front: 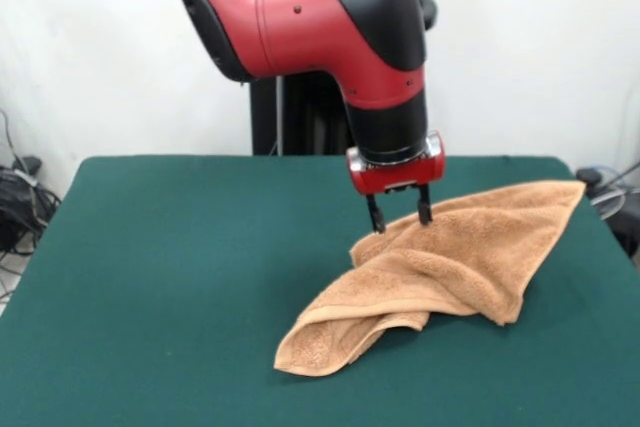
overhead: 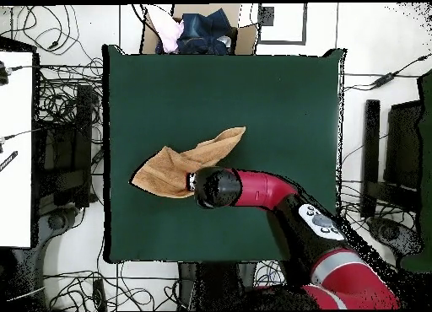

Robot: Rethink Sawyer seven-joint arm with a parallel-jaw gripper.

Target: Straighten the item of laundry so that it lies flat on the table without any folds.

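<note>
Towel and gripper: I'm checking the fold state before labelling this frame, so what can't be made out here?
- Overhead view: the arm's wrist covers the gripper and part of the towel.
- Front view: whether the open gripper touches the towel is unclear; its tips end at the cloth's upper edge.
- Both views: the towel's label and folded-under layers are hidden by the cloth itself.
</note>
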